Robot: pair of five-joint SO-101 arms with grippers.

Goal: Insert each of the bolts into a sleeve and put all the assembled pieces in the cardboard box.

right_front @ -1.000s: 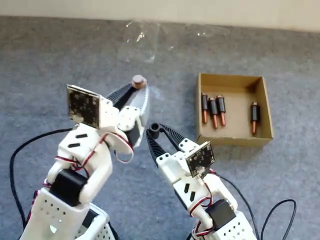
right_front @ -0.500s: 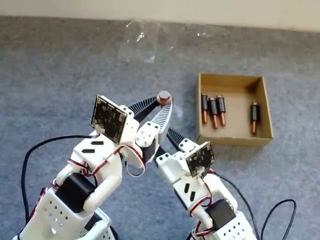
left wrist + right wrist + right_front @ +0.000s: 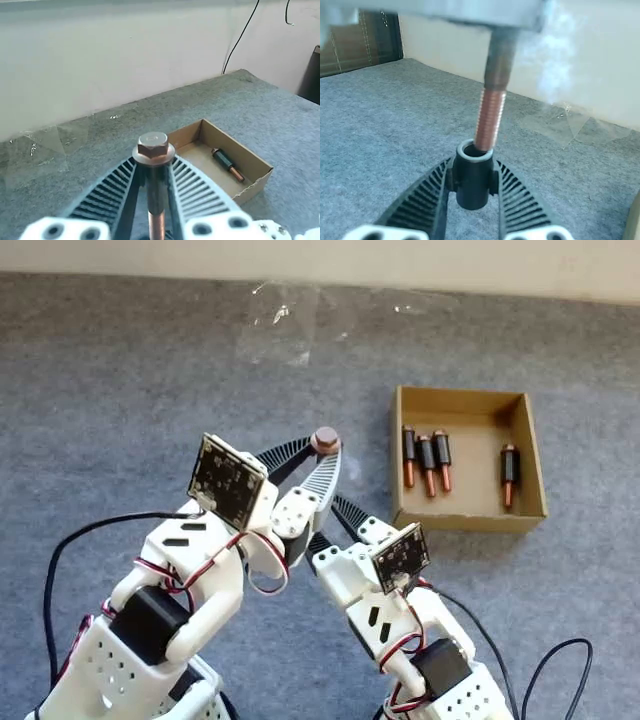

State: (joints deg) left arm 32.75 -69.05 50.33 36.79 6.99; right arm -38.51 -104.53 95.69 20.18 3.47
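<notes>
On the counter (image 3: pixel 120 390), a cardboard box (image 3: pixel 470 519) holding four assembled pieces (image 3: pixel 427 462) was placed at right. Left of it, a bolt (image 3: pixel 153 147) was gripped upright by the left jaws, its tip at the mouth of a sleeve (image 3: pixel 471 182) clamped by the right jaws.

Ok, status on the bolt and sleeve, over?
Left pincer shut on bolt, head up. Right pincer shut on sleeve, upright. Bolt tip at sleeve mouth, nothing between.

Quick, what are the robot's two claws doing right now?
Left gripper: closed, holding the bolt.
Right gripper: closed, holding the sleeve.
</notes>
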